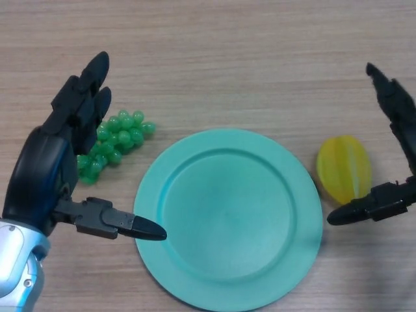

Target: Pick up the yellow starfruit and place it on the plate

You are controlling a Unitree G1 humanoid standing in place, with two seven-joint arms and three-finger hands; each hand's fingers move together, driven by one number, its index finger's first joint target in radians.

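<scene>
The yellow starfruit lies on the wooden table just right of the teal plate, close to its rim. My right hand is open around the starfruit: its fingers reach past the fruit's far right side and its thumb lies near the fruit's near edge. I cannot tell whether it touches the fruit. My left hand is open at the left, its thumb tip reaching the plate's left rim. The plate holds nothing.
A bunch of green grapes lies on the table left of the plate, partly under my left hand's fingers. The wooden table top stretches bare beyond the plate.
</scene>
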